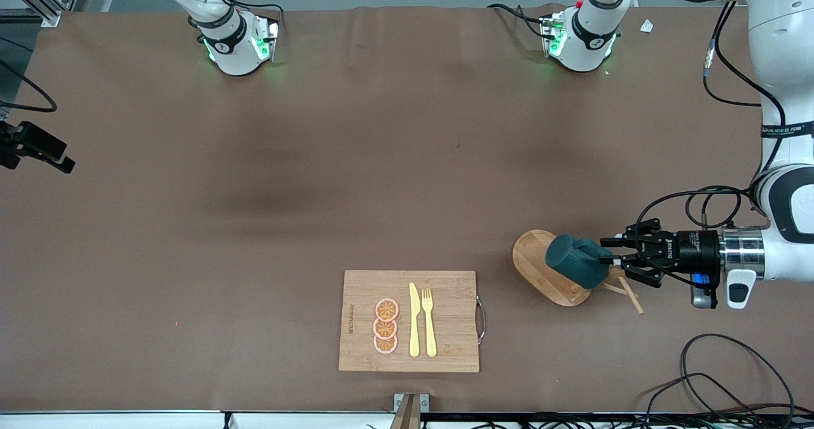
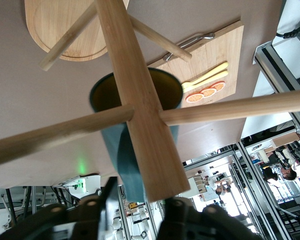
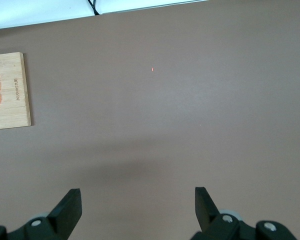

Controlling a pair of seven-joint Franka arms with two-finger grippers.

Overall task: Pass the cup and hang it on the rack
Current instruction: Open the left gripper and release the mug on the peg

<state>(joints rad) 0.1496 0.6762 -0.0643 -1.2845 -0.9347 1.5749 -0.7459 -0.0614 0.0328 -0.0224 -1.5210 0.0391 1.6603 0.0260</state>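
The dark teal cup [image 1: 574,261] is tilted on its side over the wooden rack's oval base [image 1: 531,254], beside the central post. My left gripper [image 1: 612,253] reaches in level from the left arm's end and is opening around the cup's handle side. In the left wrist view the post [image 2: 135,100] and two pegs cross in front of the cup's yellowish mouth [image 2: 165,90]. The teal handle runs down between my fingers [image 2: 140,197]. I cannot tell whether a peg passes through the handle. My right gripper [image 3: 137,192] is open and empty. It waits high over bare table toward the right arm's end.
A bamboo cutting board [image 1: 445,349] lies nearer the front camera than the rack. It carries a yellow knife [image 1: 414,321], a fork [image 1: 429,321] and three orange slices [image 1: 386,326]. Loose cables [image 1: 718,378] lie at the left arm's end near the front edge.
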